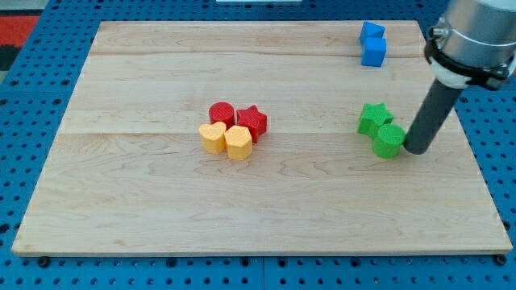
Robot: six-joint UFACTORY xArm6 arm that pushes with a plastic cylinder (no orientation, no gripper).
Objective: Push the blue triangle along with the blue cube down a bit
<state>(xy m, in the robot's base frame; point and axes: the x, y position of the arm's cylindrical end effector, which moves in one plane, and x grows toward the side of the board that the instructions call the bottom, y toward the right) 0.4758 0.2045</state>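
Observation:
The blue triangle [371, 31] and the blue cube [374, 51] sit touching near the view's top right, the triangle above the cube. My tip [416, 150] rests on the board at the right, well below both blue blocks. It stands right beside the green cylinder [389, 140], at its right side, apparently touching it.
A green star [374, 118] sits just above and left of the green cylinder. Near the board's middle a red cylinder [222, 113], a red star [251, 122] and two yellow blocks [213, 137] [239, 142] are clustered. The wooden board's right edge [476, 153] is close to my tip.

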